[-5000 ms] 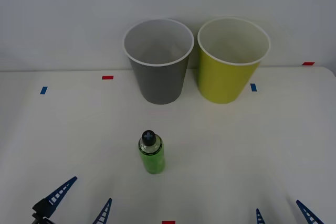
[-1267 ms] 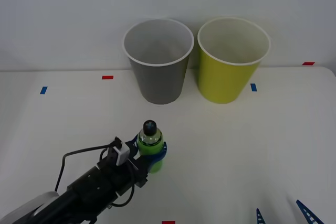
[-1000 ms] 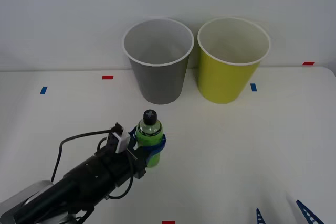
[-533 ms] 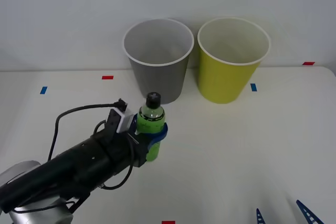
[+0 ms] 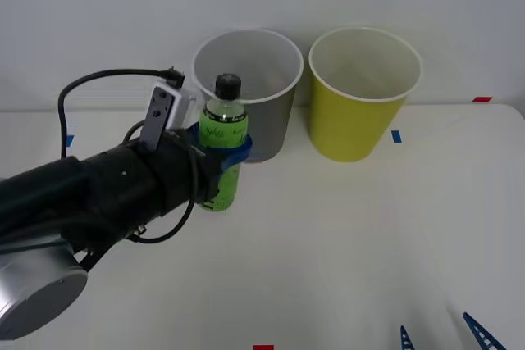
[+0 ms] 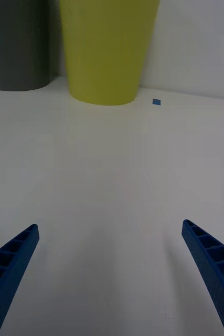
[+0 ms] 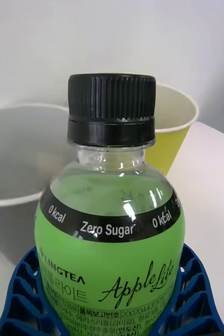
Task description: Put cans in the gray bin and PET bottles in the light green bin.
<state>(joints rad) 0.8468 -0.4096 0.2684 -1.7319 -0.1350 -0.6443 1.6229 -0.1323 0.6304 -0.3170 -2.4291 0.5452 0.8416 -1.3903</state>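
Observation:
My left gripper is shut on the PET bottle, a small green one with a black cap, and holds it upright above the table just in front of the gray bin. The left wrist view has the PET bottle close up between blue fingers, with the gray bin behind it and the light green bin past that. The light green bin stands to the right of the gray one. My right gripper is open and low over bare table near the front edge, its fingertips at the bottom right.
Both bins stand side by side at the back of the white table, close to the wall. Small red and blue tape marks dot the tabletop. The light green bin and gray bin rise ahead of the right gripper.
My left arm came in, closed on the bottle where it stood on the table, and has lifted it up and back toward the gray bin. The right gripper stayed put.

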